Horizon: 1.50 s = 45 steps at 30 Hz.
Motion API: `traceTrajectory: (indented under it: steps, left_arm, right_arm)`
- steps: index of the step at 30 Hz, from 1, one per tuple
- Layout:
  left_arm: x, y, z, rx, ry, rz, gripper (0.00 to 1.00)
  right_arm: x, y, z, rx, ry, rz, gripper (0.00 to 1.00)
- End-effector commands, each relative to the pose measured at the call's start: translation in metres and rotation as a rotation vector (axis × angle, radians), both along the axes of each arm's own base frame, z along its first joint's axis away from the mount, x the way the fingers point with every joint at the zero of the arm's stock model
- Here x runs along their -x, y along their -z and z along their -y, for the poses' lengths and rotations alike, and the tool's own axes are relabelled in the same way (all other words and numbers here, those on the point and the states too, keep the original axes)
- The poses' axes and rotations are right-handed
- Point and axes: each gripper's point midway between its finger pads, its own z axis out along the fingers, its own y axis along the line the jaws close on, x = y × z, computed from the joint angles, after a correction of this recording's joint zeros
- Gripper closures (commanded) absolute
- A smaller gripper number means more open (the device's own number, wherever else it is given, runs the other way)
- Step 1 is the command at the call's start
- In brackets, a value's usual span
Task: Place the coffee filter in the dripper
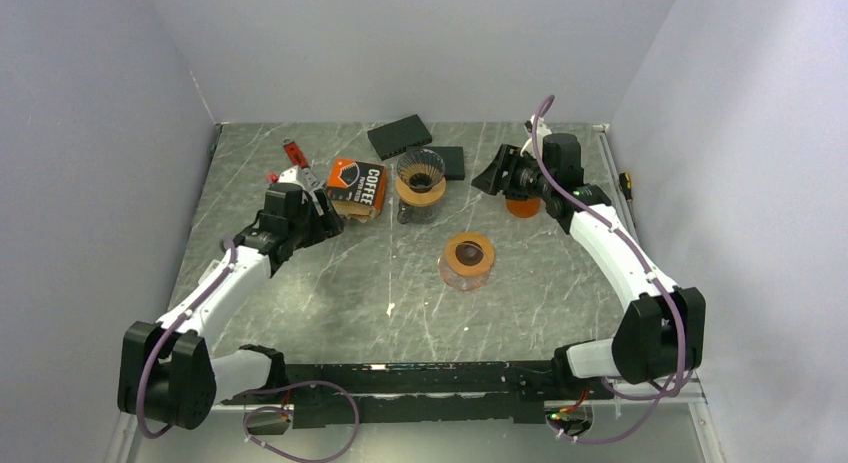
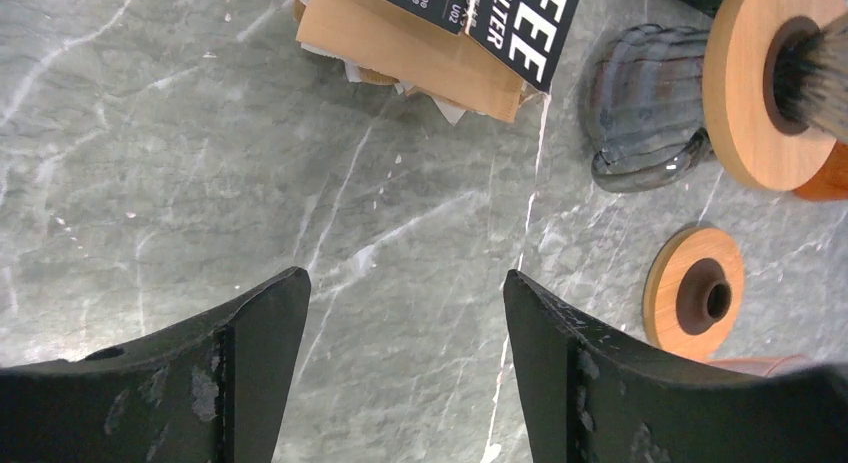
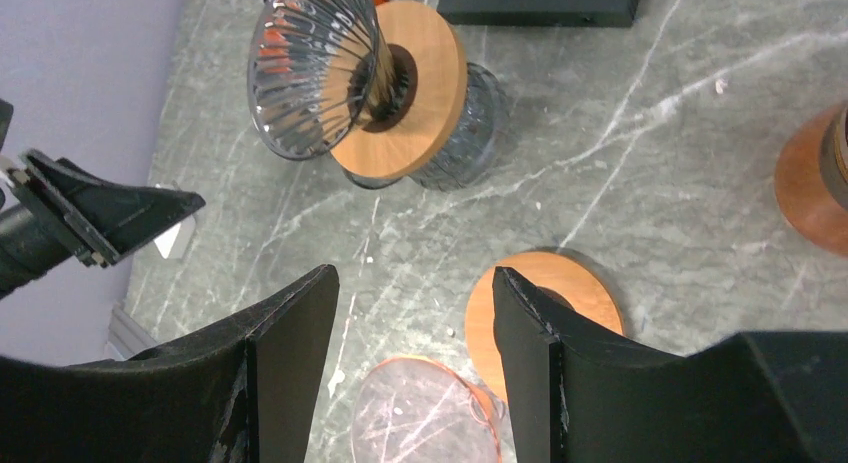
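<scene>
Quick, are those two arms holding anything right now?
Left end effector: open, holding nothing.
Right end effector: open, holding nothing.

1. The top view is bright and even. The light comes from above and is soft, so the grey marble bench (image 1: 330, 273) has no hard shadows.
2. A faint, blurred shadow lies under the left arm (image 1: 235, 273), toward the near left corner of the bench.
3. This view is a little soft; fine details are lost at the far edge.
4. In the wrist views the marble is sharp, but the left gripper (image 2: 403, 283) and the right gripper (image 3: 413, 278) are almost black, with little detail.
5. The glass dripper (image 3: 315, 68) carries small white glints on its ribs.
</scene>
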Motion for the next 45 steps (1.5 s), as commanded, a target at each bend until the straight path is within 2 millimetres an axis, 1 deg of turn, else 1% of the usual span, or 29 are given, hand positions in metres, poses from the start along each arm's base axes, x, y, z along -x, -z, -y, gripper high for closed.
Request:
traceTrajectory:
  steps: [1,4,5,8,11,14,15,16,17,21,24,32,37,41,45]
  left_arm:
    - [-0.018,-0.003,0.009,0.122,-0.017,0.001,0.24]
    - [-0.029,0.004,0.012,0.190,0.001,-0.038,0.26]
    - [-0.033,0.009,0.013,0.216,0.007,-0.053,0.29]
    - [-0.047,0.012,0.014,0.306,0.020,-0.057,0.34]
    - [-0.058,0.013,0.005,0.359,-0.003,-0.052,0.38]
    - [-0.072,0.008,-0.005,0.394,-0.024,-0.022,0.41]
    - [-0.074,0.009,-0.004,0.407,-0.018,-0.028,0.42]
    - [-0.078,0.008,-0.011,0.425,-0.033,-0.026,0.45]
    - [-0.081,0.008,-0.014,0.440,-0.033,-0.022,0.49]
    - [-0.086,0.010,-0.016,0.487,-0.030,-0.023,0.55]
    - [-0.089,0.010,-0.018,0.499,-0.029,-0.017,0.65]
    - [-0.098,0.018,-0.027,0.497,-0.056,-0.020,0.65]
    - [-0.099,0.025,-0.037,0.450,-0.092,-0.030,0.57]
    - [-0.102,0.031,-0.039,0.433,-0.093,-0.035,0.55]
    - [-0.106,0.037,-0.039,0.438,-0.090,-0.037,0.57]
  right_arm:
    - [0.008,-0.009,0.011,0.035,0.027,0.061,0.38]
    - [0.012,-0.003,0.016,0.053,0.041,0.052,0.38]
    - [0.014,-0.003,0.017,0.057,0.044,0.053,0.38]
    - [0.017,-0.001,0.017,0.057,0.042,0.051,0.38]
    - [0.018,0.000,0.015,0.047,0.038,0.050,0.38]
    - [0.018,0.000,0.014,0.042,0.033,0.048,0.38]
    - [0.017,0.001,0.014,0.042,0.032,0.046,0.38]
    - [0.017,0.002,0.014,0.041,0.031,0.046,0.38]
    - [0.017,0.002,0.013,0.042,0.028,0.045,0.38]
    - [0.016,0.005,0.013,0.046,0.026,0.032,0.37]
    - [0.017,0.007,0.013,0.042,0.023,0.028,0.37]
    - [0.020,0.012,0.012,0.037,0.019,0.013,0.37]
    - [0.021,0.012,0.011,0.038,0.014,0.012,0.37]
    - [0.020,0.012,0.012,0.039,0.019,0.010,0.37]
    - [0.021,0.014,0.011,0.035,0.017,0.004,0.37]
